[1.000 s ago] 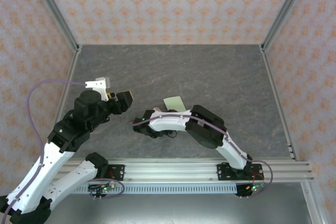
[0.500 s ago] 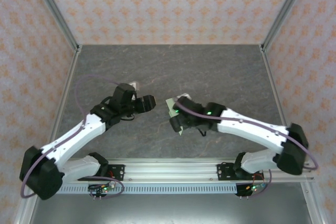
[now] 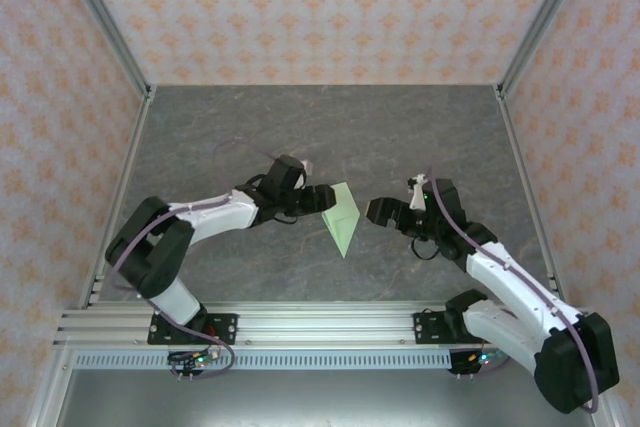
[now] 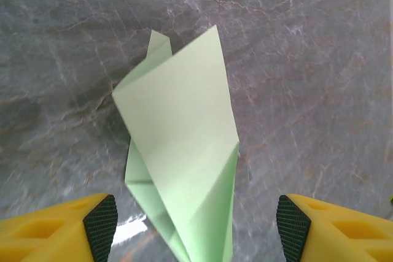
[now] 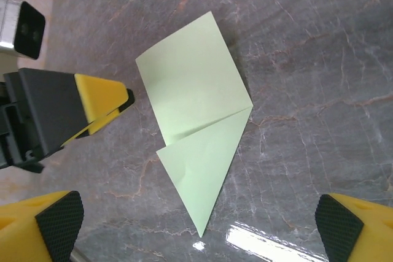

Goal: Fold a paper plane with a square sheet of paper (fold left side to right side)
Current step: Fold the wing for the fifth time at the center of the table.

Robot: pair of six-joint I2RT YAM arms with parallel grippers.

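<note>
— What's the paper looking like from where you stand?

— The sheet of paper [image 3: 342, 215] is pale green and plain, folded into a narrow kite. The broad four-sided part lies toward the far wall, and a triangle tapers to a sharp tip toward the arms' bases. A slanting crease crosses it where the two parts meet. In the left wrist view the layers overlap, and one edge looks slightly lifted, throwing a shadow.

— And where is it?

— On the grey, stone-veined table [image 3: 250, 127], about mid-table, between the two grippers.

— How close are they?

— The left gripper [image 3: 329, 197] is just beside the paper's far left edge. Its yellow fingers with black pads [image 4: 101, 225] are spread wide, and the paper lies ahead of the gap between them. It is pinching nothing. The right wrist view shows a sliver of bare table between its tip and the paper's edge.

— The other one?

— The right gripper [image 3: 373, 211] is near the paper's right side but apart from it, with a strip of table between. Its fingers [image 5: 58, 220] are spread wide too, holding nothing, and the paper's point faces the gap between them.
</note>
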